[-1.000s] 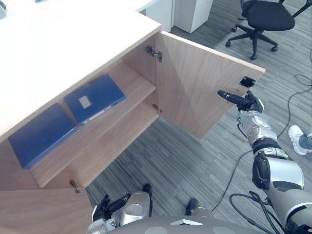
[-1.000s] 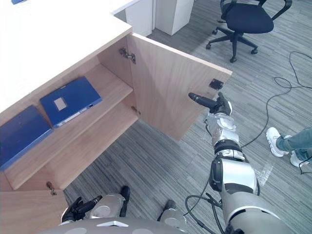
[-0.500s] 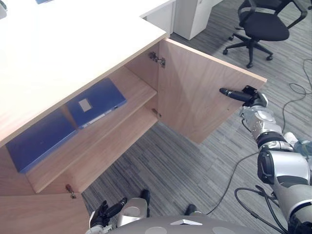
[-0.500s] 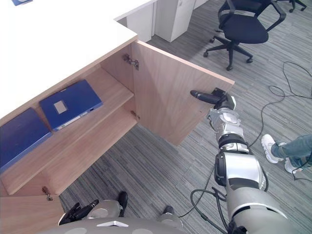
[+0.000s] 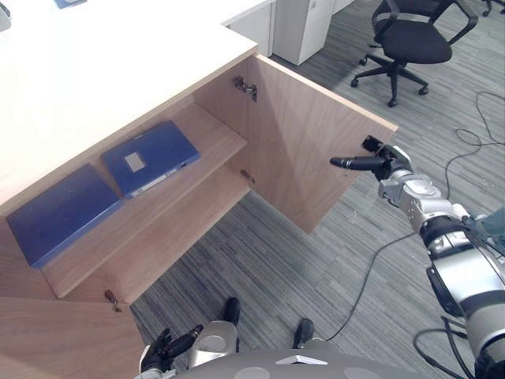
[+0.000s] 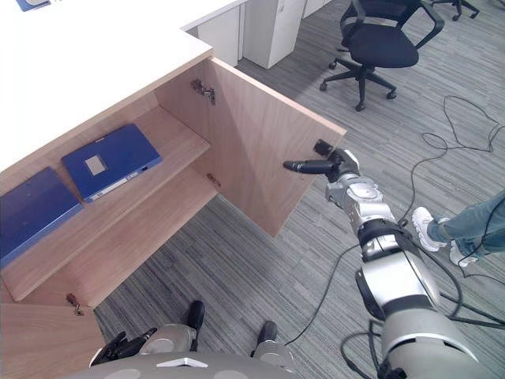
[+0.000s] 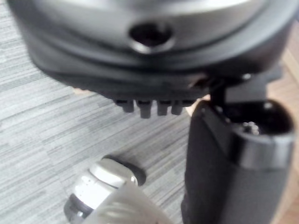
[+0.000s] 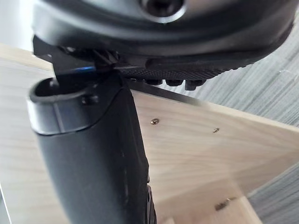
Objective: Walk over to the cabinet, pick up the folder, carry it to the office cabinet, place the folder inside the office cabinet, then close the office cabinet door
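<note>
The wooden office cabinet stands open, its door [image 5: 316,142] swung out toward the right. Two blue folders lie flat on the upper shelf: one with a white label [image 5: 150,158] and a plain one [image 5: 59,213] further left. My right hand [image 5: 385,164] reaches in from the right, open, its straight fingers [image 5: 351,163] laid against the door's face near its free edge. In the right wrist view the door's wood [image 8: 196,140] lies close past the thumb [image 8: 98,154]. My left hand [image 5: 167,350] hangs low by the cabinet's lower left corner, relaxed and holding nothing.
A white countertop [image 5: 102,63] covers the cabinet. A black office chair [image 5: 410,39] and a white unit [image 5: 304,28] stand at the back right. A person's shoe [image 6: 424,225] and leg [image 6: 477,225] are on the grey carpet at the right.
My right hand has moved left with the door's free edge, and the door stands a little further swung toward the cabinet. The camera has shifted slightly. The folders stay put.
</note>
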### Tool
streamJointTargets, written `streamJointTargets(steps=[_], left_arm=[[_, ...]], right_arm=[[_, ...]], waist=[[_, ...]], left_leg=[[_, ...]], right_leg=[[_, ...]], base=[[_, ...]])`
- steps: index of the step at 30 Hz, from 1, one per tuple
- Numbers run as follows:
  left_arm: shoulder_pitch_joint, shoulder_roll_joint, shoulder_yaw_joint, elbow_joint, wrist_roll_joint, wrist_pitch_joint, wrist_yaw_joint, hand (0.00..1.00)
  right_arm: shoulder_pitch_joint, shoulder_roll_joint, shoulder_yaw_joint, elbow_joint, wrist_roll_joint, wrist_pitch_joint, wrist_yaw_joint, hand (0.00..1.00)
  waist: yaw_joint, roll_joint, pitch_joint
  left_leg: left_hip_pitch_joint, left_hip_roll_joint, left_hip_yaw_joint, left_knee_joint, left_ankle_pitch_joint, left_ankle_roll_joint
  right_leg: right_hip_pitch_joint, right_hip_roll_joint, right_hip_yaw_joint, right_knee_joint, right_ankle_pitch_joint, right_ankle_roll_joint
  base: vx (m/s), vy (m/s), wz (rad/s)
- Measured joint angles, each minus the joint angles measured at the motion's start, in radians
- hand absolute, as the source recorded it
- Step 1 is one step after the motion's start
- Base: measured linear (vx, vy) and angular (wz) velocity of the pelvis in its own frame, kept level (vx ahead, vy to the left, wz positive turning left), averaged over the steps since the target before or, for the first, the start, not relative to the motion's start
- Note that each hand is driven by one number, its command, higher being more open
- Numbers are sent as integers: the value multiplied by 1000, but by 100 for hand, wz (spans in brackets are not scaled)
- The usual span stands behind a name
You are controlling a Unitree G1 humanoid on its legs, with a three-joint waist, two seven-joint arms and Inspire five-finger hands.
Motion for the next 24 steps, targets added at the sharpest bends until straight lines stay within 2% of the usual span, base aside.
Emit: streamJointTargets(steps=[4,6,8,9,13,15,18,24], left_arm=[[0,18,4,2,21,-8,-6,100],[-2,21,17,2,56,-17,-8,100],[-3,22,40,11,65,-17,-10,100],[-3,22,43,13,74,-17,-10,100],[-20,22,69,14,105,-17,-9,100],[-25,23,88,11,122,-18,-7,100],[-24,24,123,13,125,-15,0,100],[-24,30,150,18,126,-14,9,100]], right_arm=[[49,-120,215,-288,21,20,116,100],[52,-169,300,-438,19,22,153,100],[48,-198,429,-601,17,23,218,100],[43,-201,459,-626,16,23,223,100],[-61,-193,632,-842,-56,15,359,100],[-107,-193,675,-924,-94,-9,418,100],[-116,-189,698,-974,-145,-31,439,100],[-61,-188,698,-970,-196,-31,429,100]], waist=[[-25,3,-4],[-26,3,-9],[-23,-2,-40],[-22,-5,-49],[20,-22,-89],[37,-41,-102],[47,-76,-125],[60,-106,-143]], left_leg=[[-11,39,-11,1,9,-21],[-16,57,-15,-1,10,-28],[-18,78,-29,-15,16,-38],[-18,81,-36,-17,16,-38],[-19,92,-49,-18,16,-39],[-19,93,-53,-18,16,-39],[-19,92,-62,-19,16,-39],[-14,94,-67,-35,15,-38]], right_leg=[[-1,43,0,-18,0,-2],[-10,61,-5,-18,1,-11],[-15,83,-21,-15,-4,-35],[-15,88,-25,-14,-8,-41],[-13,101,-31,-14,-25,-65],[-10,102,-33,-14,-32,-69],[-7,102,-39,-11,-40,-70],[-14,92,-48,21,-57,-61]], base=[[0,-108,-5],[45,-146,3],[107,-147,15],[138,-146,17],[92,-71,6],[65,-35,8],[25,-15,10],[-49,17,8]])
